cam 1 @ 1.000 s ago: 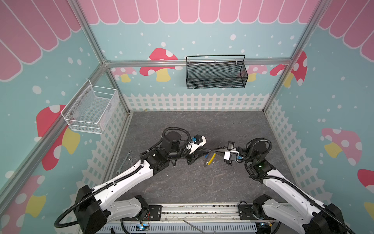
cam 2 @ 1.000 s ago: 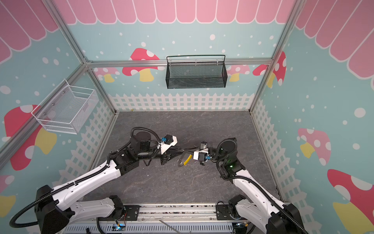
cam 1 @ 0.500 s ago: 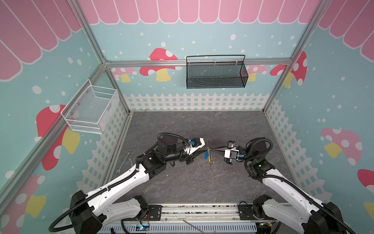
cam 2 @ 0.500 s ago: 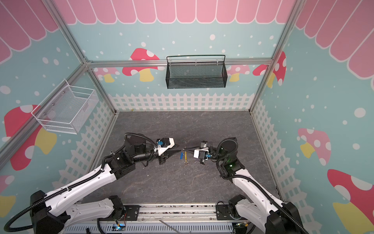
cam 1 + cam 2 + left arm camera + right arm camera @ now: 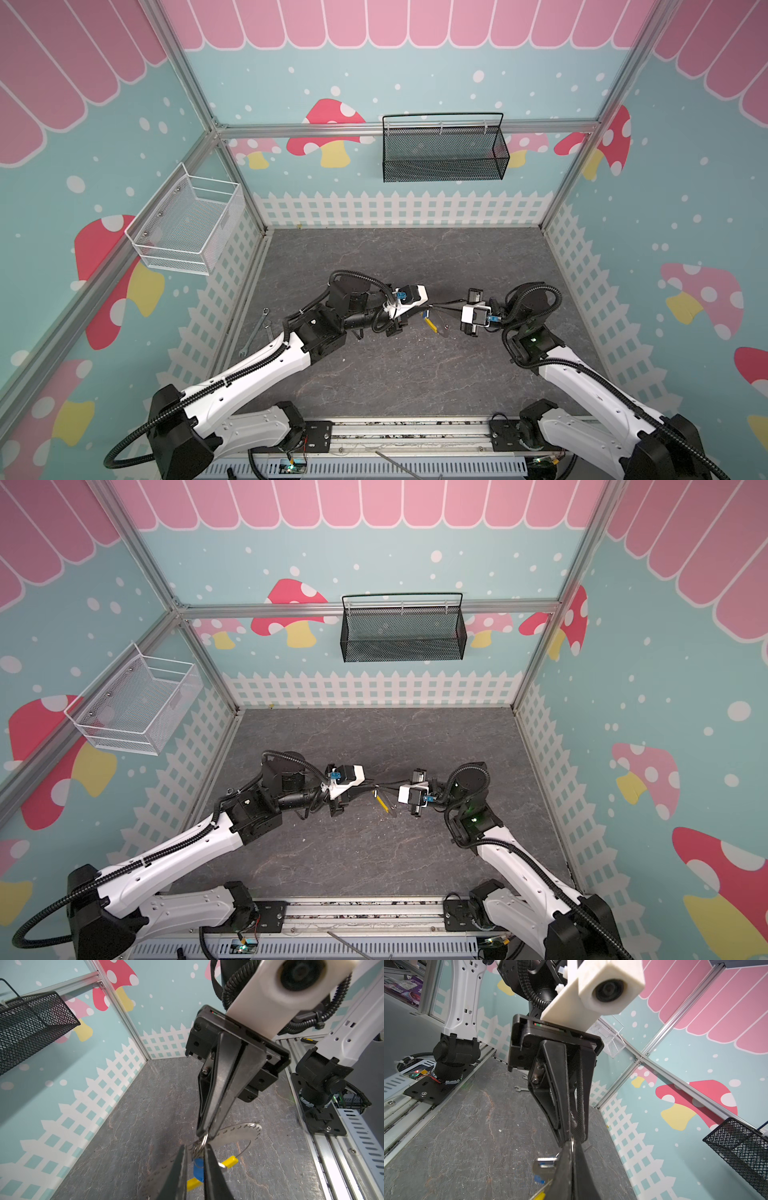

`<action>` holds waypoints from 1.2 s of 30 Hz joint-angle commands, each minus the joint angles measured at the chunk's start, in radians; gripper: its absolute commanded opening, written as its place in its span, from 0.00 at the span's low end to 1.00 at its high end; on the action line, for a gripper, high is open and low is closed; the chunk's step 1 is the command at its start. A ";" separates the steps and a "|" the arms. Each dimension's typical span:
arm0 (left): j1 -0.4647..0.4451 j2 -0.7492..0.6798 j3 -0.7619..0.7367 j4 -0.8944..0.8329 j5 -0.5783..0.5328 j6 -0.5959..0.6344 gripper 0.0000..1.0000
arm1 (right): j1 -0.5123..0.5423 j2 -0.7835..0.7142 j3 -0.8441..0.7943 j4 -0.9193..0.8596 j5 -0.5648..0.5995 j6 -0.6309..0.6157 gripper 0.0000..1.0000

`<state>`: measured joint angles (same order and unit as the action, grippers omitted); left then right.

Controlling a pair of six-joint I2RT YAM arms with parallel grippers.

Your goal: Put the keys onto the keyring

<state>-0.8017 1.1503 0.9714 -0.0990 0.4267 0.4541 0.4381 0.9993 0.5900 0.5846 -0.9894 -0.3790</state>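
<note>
Both grippers meet tip to tip above the middle of the floor. My right gripper point(image 5: 572, 1145) point(image 5: 436, 306) is shut on the edge of the keyring point(image 5: 203, 1142), a thin silver ring. From the ring hangs a dotted strap point(image 5: 239, 1133) with a yellow segment point(image 5: 229, 1162) point(image 5: 432, 326). My left gripper point(image 5: 195, 1147) point(image 5: 424, 309) faces it, jaws a narrow gap apart around the ring. The key point(image 5: 198, 1168) point(image 5: 545, 1164), blue head and short silver blade, hangs just below the ring, under the left fingers point(image 5: 212, 1174) and clear of both.
A long silver wrench point(image 5: 255, 330) lies by the left fence wall. A white wire basket point(image 5: 187, 224) hangs on the left wall and a black mesh basket point(image 5: 442, 153) on the back wall. The arms' mounting rail point(image 5: 407, 432) runs along the front edge.
My left gripper has risen a little in front of the right gripper's tips, and its jaws have narrowed around the ring. The strap has swung a little. The right arm has held still.
</note>
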 commanded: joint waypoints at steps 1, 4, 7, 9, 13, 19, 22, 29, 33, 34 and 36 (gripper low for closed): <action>-0.008 0.009 0.038 -0.024 0.017 0.032 0.16 | -0.002 0.006 0.013 0.018 -0.028 0.018 0.00; -0.013 0.014 0.044 -0.029 0.021 0.038 0.12 | -0.003 0.006 0.013 0.019 -0.028 0.020 0.00; -0.017 0.018 0.051 -0.040 0.020 0.048 0.05 | -0.003 0.005 0.012 0.018 -0.025 0.021 0.00; -0.019 0.019 0.057 -0.043 0.025 0.052 0.00 | -0.002 0.007 0.010 0.018 -0.023 0.022 0.00; -0.025 0.039 0.122 -0.147 0.030 0.059 0.00 | -0.002 0.005 0.004 0.011 -0.004 0.023 0.06; -0.025 0.089 0.261 -0.372 -0.004 0.093 0.00 | -0.003 -0.041 0.025 -0.125 0.082 -0.081 0.29; -0.025 0.115 0.325 -0.468 -0.031 0.111 0.00 | -0.004 -0.069 0.047 -0.209 0.110 -0.137 0.32; -0.031 0.172 0.422 -0.578 -0.059 0.121 0.00 | -0.003 -0.101 0.084 -0.304 0.140 -0.204 0.31; -0.042 0.193 0.447 -0.600 -0.077 0.125 0.00 | -0.003 -0.088 0.105 -0.337 0.131 -0.224 0.28; -0.045 0.197 0.451 -0.602 -0.078 0.124 0.00 | -0.002 -0.083 0.109 -0.338 0.121 -0.223 0.26; -0.048 0.199 0.456 -0.601 -0.080 0.125 0.00 | -0.002 -0.071 0.111 -0.339 0.107 -0.223 0.25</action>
<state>-0.8417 1.3476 1.3907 -0.6643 0.3557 0.5510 0.4328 0.9169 0.6727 0.2802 -0.8577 -0.5751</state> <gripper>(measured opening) 0.050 0.249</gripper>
